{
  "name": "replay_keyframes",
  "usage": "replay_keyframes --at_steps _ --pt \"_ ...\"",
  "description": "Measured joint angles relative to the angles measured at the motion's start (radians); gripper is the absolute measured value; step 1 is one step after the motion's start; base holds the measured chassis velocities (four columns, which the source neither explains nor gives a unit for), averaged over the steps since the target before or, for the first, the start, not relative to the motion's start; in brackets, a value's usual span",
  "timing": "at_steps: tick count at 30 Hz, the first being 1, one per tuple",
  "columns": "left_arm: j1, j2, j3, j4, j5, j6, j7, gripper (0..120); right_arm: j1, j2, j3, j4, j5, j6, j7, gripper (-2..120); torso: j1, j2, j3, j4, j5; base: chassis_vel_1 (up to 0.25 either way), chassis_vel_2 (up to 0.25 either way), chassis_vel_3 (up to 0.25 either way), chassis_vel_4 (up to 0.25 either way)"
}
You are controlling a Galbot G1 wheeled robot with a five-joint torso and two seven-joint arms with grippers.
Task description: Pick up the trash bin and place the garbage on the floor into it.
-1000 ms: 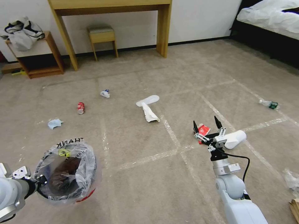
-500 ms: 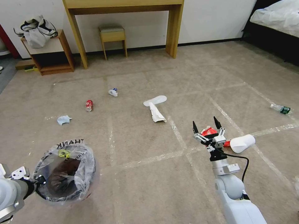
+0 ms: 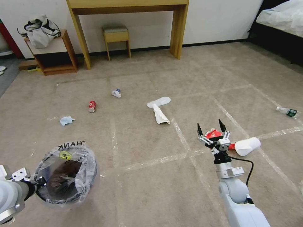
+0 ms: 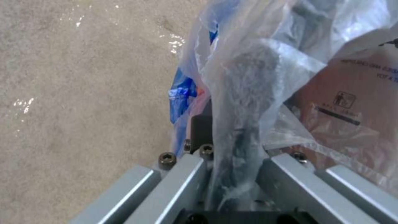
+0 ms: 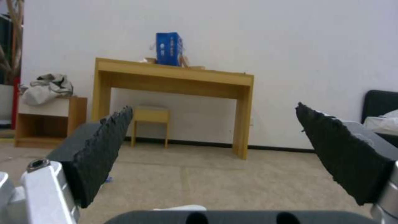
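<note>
Trash bin (image 3: 64, 175), clear-bag lined, hangs off the carpet at my lower left, my left gripper (image 3: 38, 183) clamped on its rim through the plastic. Red wrapper (image 3: 213, 133) lies just beyond my right gripper (image 3: 210, 128), fingers spread wide, empty. Soda can (image 3: 92, 106), blue cloth (image 3: 66, 120) farther left on carpet (image 3: 151, 186).
</note>
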Motion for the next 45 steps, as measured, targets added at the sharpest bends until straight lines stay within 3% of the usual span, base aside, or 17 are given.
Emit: replay_keyframes --at_steps 45 --pt "0.005 -0.029 -0.002 -0.015 0.009 -0.022 -0.011 0 -0.007 -0.001 -0.01 0.001 -0.005 -0.011 -0.017 100 0.0 0.0 0.0 0.0 0.0 -0.019 0.016 0.019 -0.017"
